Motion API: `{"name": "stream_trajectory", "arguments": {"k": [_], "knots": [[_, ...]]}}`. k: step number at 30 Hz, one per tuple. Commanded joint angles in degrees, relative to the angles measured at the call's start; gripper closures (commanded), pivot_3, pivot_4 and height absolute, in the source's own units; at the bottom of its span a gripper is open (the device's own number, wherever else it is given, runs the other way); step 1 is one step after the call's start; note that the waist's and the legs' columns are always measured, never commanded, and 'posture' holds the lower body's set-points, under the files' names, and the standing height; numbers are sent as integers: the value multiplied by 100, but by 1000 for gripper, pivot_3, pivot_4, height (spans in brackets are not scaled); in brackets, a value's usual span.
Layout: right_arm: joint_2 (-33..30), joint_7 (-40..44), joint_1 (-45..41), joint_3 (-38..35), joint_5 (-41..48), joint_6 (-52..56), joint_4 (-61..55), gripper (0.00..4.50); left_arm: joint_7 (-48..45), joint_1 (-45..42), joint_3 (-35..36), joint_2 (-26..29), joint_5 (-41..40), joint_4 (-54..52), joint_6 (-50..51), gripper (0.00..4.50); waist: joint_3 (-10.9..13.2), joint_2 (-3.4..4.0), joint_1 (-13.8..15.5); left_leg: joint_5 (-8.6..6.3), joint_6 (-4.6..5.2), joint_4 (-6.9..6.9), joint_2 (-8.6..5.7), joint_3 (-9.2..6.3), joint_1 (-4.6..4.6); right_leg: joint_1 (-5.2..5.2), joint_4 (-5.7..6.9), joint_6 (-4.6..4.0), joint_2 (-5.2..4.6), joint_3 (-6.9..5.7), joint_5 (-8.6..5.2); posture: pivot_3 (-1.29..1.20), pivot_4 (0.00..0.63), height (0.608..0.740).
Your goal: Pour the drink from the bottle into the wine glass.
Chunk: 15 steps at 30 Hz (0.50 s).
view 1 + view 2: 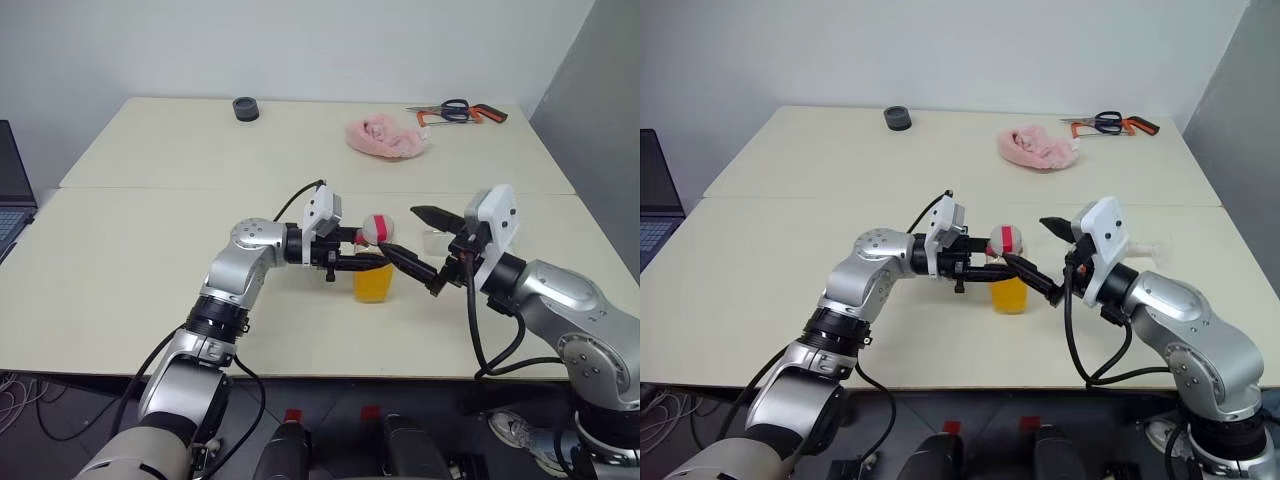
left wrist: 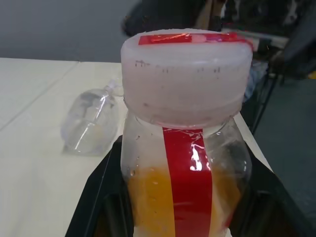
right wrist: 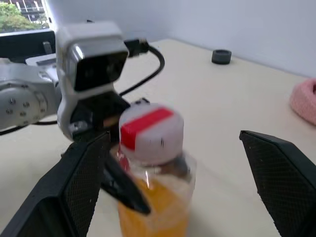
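Bottle [image 1: 373, 262]: held by left hand [image 1: 372, 260] at frame centre, cap [image 3: 150, 132] on.
Right hand [image 1: 425, 248]: wide open; should be closed squarely round cap for unscrewing.

from my seat the bottle [image 2: 185, 163] is cut off at the bottom of the left wrist view. the wine glass [image 2: 91, 123] behind it is blurred, its stem hidden. the laptop [image 1: 12, 195] is cut by the picture's edge.
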Motion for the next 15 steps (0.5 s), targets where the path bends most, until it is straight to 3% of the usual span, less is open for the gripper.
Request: {"name": "stream_trajectory", "arguments": {"k": [1, 15], "knots": [[101, -128, -291, 102, 46, 80, -84, 0, -78, -206, 17, -60, 15, -27, -215, 2662, 0, 0, 0, 0, 0, 0, 0, -1, 0, 0, 0, 0, 0, -1, 0, 0, 150, 740], [383, -300, -518, 617, -366, 72, 211, 0, 9, -126, 57, -159, 276, 136, -561, 2662, 0, 1, 9, 0, 1, 0, -1, -1, -1, -2, 1, 0, -1, 0, 0, 0, 150, 740]]}}
